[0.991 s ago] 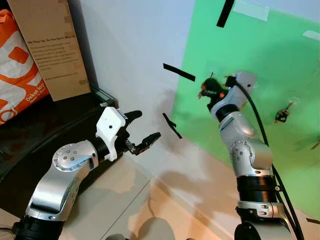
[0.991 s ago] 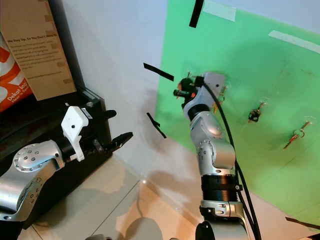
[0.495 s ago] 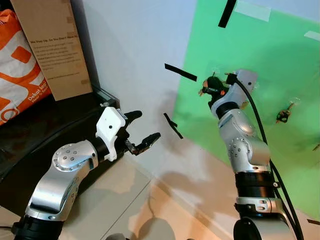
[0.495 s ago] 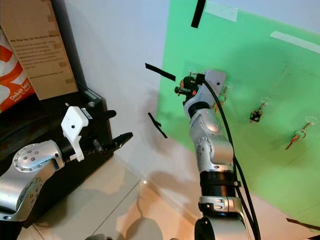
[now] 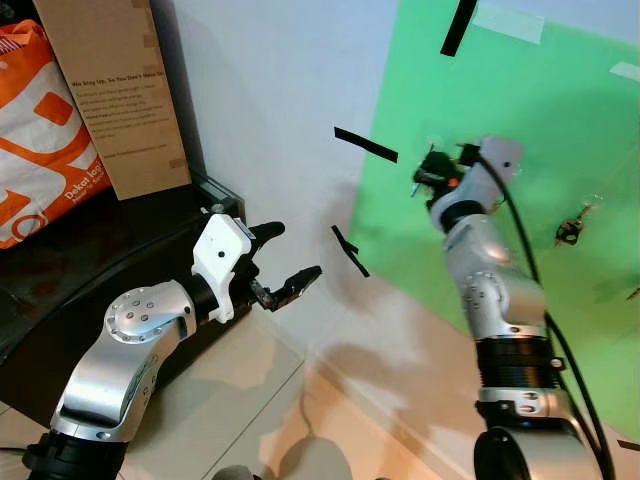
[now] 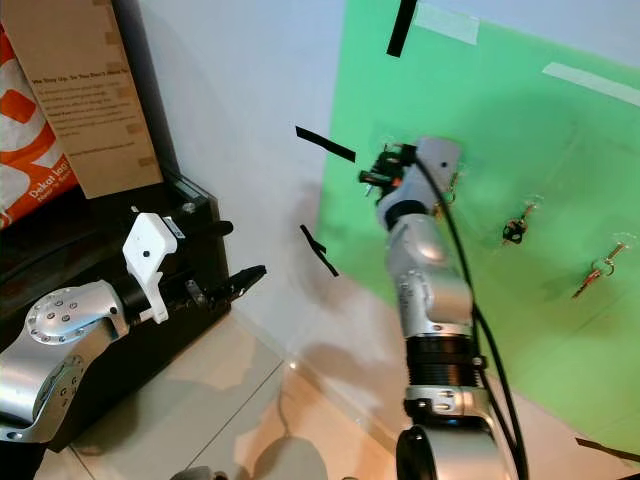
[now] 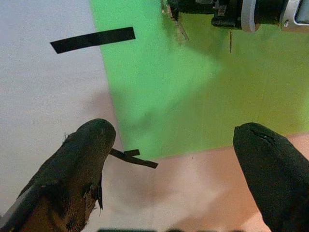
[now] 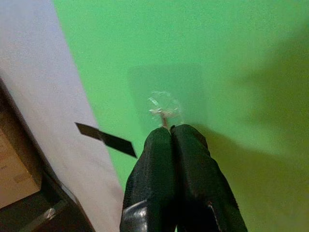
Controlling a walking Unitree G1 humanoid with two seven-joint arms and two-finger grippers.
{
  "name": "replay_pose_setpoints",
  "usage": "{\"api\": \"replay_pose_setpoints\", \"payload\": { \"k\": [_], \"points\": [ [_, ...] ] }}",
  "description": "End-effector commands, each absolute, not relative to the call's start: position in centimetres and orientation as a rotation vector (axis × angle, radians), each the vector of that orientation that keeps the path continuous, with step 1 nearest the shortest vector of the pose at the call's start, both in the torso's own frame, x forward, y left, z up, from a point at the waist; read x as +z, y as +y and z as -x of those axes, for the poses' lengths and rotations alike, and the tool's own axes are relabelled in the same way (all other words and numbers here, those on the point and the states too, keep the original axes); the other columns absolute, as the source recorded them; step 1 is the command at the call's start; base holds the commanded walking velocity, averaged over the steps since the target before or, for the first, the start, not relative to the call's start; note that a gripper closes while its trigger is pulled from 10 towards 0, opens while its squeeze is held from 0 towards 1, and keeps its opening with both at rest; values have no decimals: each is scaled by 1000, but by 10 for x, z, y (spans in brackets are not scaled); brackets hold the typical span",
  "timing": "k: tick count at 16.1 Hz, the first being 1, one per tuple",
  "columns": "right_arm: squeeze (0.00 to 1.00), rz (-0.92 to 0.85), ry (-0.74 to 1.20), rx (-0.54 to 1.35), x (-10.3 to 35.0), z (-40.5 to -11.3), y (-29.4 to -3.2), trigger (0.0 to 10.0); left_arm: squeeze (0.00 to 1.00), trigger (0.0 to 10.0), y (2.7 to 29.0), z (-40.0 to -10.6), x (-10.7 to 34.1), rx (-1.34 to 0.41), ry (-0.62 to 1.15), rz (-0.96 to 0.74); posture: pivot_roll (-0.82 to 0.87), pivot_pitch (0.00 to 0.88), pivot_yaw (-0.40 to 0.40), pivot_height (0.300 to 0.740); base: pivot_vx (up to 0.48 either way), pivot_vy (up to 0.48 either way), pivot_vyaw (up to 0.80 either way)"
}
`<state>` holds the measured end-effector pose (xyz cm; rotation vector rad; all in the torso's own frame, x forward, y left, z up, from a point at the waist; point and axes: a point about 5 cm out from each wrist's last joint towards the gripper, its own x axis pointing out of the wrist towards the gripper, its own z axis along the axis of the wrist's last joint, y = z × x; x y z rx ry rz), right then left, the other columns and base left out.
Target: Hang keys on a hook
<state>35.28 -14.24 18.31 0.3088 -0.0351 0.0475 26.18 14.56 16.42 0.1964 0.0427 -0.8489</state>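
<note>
A green sheet (image 5: 560, 120) covers the wall ahead. My right gripper (image 5: 428, 178) is raised against it, shut on the keys, of which a thin metal sliver (image 8: 164, 116) pokes out beyond the closed fingers (image 8: 159, 150). A small clear hook (image 8: 163, 102) is stuck to the sheet directly past that sliver, very close or touching. My left gripper (image 5: 297, 250) is held out low at the left, open and empty, its fingers (image 7: 91, 140) wide apart.
Other key bunches hang on hooks further right on the sheet (image 6: 515, 228) (image 6: 598, 268). Black tape strips (image 5: 365, 145) mark the white wall. A cardboard box (image 5: 115, 90) and an orange bag (image 5: 40, 130) stand on a black cabinet (image 5: 90, 250) at the left.
My right gripper has shifted a little to the right along the green sheet and its wrist has turned. The left arm has stayed where it was.
</note>
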Motion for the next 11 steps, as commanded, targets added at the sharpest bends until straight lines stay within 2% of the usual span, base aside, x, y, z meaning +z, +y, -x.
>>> {"api": "replay_pose_setpoints", "payload": {
  "k": [1,6,9,11],
  "points": [
    [0,-316,-32,12,184,-352,-156,10000,0,10000,142,-263,168,-869,31,-204,61,0,-43,740,0,0,0],
    [0,-308,-5,54,179,-349,-154,10000,0,10000,143,-263,168,-873,33,-205,59,0,-41,740,0,0,0],
    [0,-188,60,92,170,-347,-144,10000,0,10000,142,-263,168,-878,34,-206,59,0,-41,740,0,0,0],
    [0,-189,97,81,164,-347,-143,10000,0,10000,142,-262,168,-880,33,-207,61,0,-42,740,0,0,0]
  ]
}}
